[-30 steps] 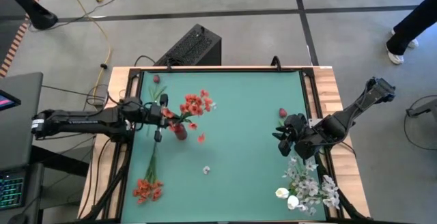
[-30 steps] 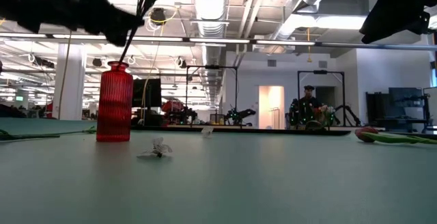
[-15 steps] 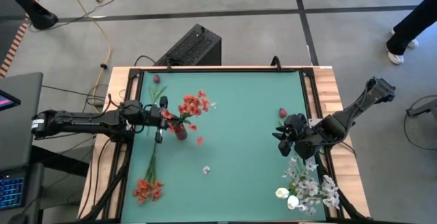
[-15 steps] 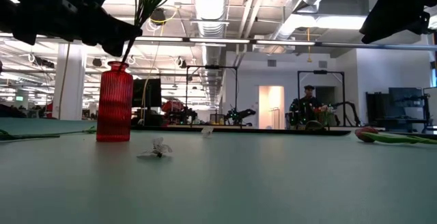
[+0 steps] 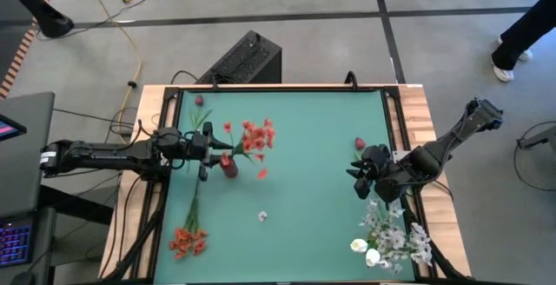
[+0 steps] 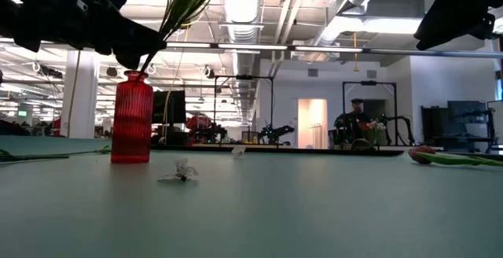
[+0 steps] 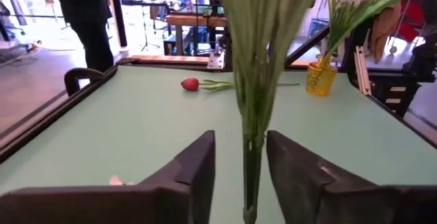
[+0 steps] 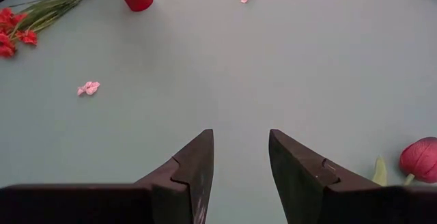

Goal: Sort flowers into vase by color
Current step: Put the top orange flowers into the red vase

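Note:
A red vase [image 5: 228, 168] [image 6: 132, 118] stands on the green table at the left. A bunch of orange-red flowers [image 5: 254, 137] stands in it by its green stems [image 7: 250, 115] and leans toward the right. My left gripper [image 5: 207, 151] [image 7: 240, 162] is level just above the vase mouth. It is open, with one finger on either side of the stems. My right gripper [image 5: 360, 181] [image 8: 240, 162] hangs open over bare table at the right. White flowers [image 5: 393, 237] stand in a yellow vase [image 7: 319, 78] at the near right.
A second orange-red bunch [image 5: 186, 241] lies at the near left. A dark red bud [image 5: 360, 143] [image 8: 420, 159] lies near my right gripper, and another bud [image 5: 199, 101] lies at the far left. Loose petals [image 5: 262, 216] [image 8: 88, 87] lie mid-table.
My left gripper sank a little toward the vase, then opened around the stems. The orange-red bunch, its stems in the vase, now leans a little more toward the table's right, and its blossoms have shifted that way.

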Controlling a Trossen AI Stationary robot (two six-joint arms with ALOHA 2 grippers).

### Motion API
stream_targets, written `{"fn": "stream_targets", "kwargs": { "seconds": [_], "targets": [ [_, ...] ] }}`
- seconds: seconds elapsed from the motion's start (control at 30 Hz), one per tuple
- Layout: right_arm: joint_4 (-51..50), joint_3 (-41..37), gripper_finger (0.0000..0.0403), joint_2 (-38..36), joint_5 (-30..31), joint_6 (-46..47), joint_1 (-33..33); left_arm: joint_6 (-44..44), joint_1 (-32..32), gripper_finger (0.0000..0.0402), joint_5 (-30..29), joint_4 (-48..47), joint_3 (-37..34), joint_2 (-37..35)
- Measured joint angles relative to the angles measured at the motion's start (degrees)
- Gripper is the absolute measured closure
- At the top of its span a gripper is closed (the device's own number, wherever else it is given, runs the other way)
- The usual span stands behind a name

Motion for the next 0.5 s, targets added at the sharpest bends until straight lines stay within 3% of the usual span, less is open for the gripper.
{"fn": "stream_targets", "kwargs": {
  "seconds": [0.23, 0.5],
  "targets": [
    [0.05, 0.0, 0.0236, 0.02, -0.13, -0.02, 0.0, -2.6, 0.01, 0.024, 2.23, -1.44, 0.0, -0.57],
    [0.09, 0.0, 0.0236, 0.0, -1.68, 0.0, 0.0, -4.16, 0.02, 0.0237, 0.91, -14.29, 0.0, -8.34]
  ]
}}
